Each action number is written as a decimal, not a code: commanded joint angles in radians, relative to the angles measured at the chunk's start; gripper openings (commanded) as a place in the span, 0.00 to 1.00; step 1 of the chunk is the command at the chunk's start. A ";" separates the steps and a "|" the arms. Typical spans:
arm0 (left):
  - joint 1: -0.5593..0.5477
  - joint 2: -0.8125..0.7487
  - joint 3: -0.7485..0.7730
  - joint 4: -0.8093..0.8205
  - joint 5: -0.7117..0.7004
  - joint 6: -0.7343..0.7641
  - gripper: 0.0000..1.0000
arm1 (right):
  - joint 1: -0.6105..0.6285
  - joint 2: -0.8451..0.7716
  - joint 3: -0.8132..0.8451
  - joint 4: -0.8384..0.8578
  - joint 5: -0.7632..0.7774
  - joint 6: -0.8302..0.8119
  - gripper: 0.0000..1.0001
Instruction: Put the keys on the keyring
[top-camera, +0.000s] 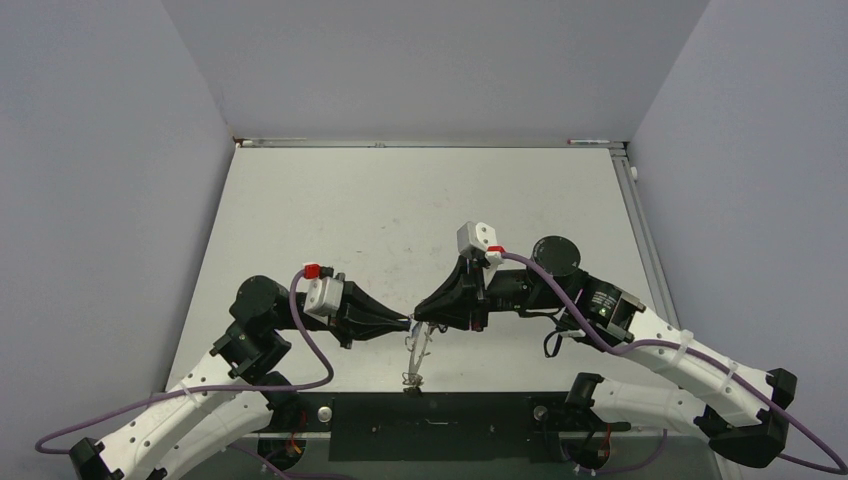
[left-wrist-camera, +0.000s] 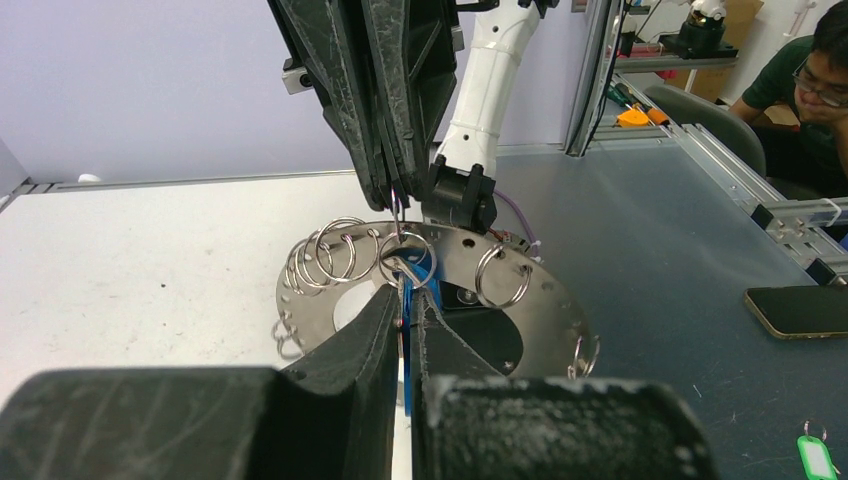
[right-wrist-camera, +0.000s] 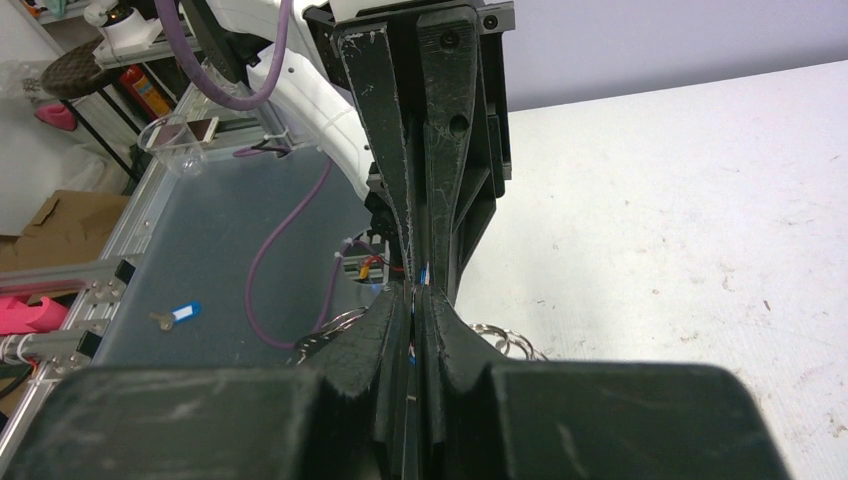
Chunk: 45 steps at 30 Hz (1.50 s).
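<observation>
Both arms reach in over the white table (top-camera: 400, 200) and meet nose to nose, high above the middle of its near edge. The keyring (left-wrist-camera: 545, 300) hangs just under the two of them. From the left wrist it looks like a flat silvery hoop with holes round its rim and small split rings (left-wrist-camera: 335, 255) threaded through.

The left gripper (left-wrist-camera: 407, 300) has its jaws pressed together on a blue-headed key (left-wrist-camera: 418, 272), and the blue shows in the slit between the fingers. The right gripper (right-wrist-camera: 413, 300) is closed just as tight, on a thin wire loop (left-wrist-camera: 397, 225) at the hoop's upper edge. I can't tell whether that is a split ring seen edge-on or something else.

I'd say this one key is about halfway there. It is gripped and held right against the hoop, but nothing shows it threaded on. The split rings I can see look bare, and from above the clump (top-camera: 411, 381) at the hoop's low end is too small to read. No other key shows on the white table. A blue-tagged key (right-wrist-camera: 180, 315) lies off on the dark bench (right-wrist-camera: 250, 240), so more may be left to do.
</observation>
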 joint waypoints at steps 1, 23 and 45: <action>-0.006 0.010 0.023 -0.008 0.020 0.003 0.00 | -0.010 -0.058 0.015 0.193 0.037 0.023 0.05; -0.006 0.054 0.041 -0.018 -0.014 -0.018 0.11 | -0.010 -0.035 -0.085 0.396 0.054 0.123 0.05; 0.008 -0.065 0.212 -0.186 -0.262 0.030 0.50 | -0.011 -0.046 -0.110 0.412 0.057 0.139 0.05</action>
